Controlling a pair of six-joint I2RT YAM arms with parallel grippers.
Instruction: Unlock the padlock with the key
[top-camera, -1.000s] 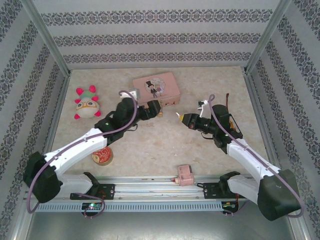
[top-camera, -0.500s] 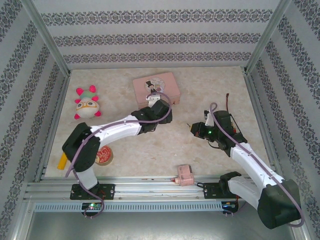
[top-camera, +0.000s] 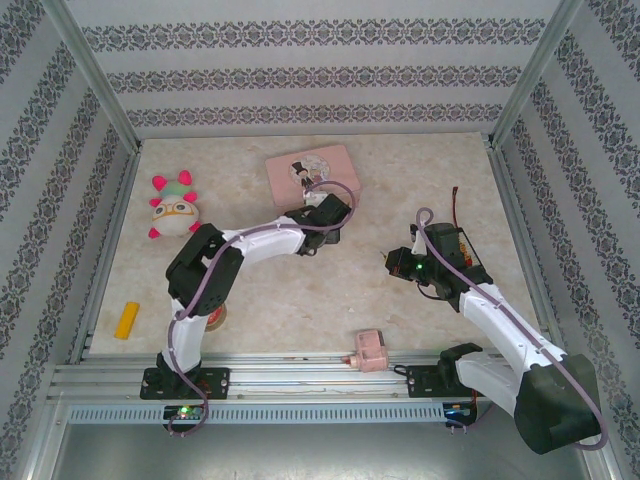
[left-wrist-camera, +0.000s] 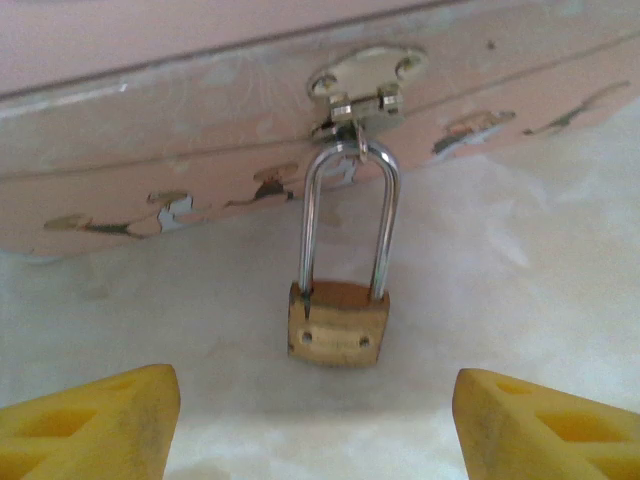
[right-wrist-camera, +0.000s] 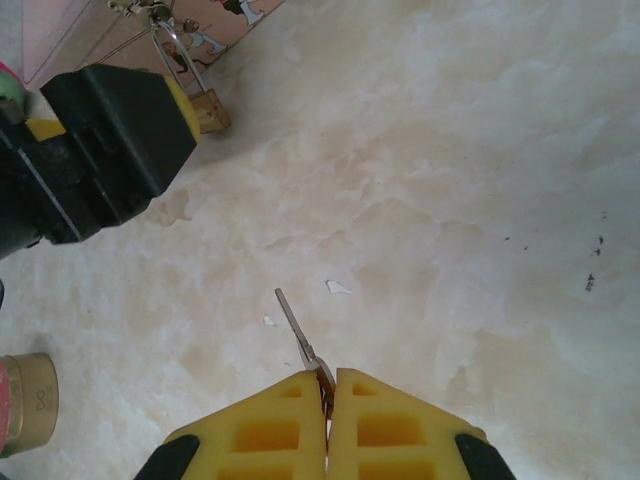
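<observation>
One padlock (left-wrist-camera: 338, 322) ahead of left gripper (left-wrist-camera: 315, 405); untouched

No writing can be read. The padlock (left-wrist-camera: 338, 322), just ahead of the left gripper (left-wrist-camera: 312, 420), has a blurred face; the pink tin (top-camera: 312, 172) beyond it bears a lid print too small to make out.

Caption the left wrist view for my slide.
Open left gripper faces the padlock hooked through the hasp on the pink tin.

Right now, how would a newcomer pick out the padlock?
Find the pink box at the back of the table. The padlock is hooked through the clasp on its near side. Nothing else nearby is small, brass, with a long silver loop.
</observation>
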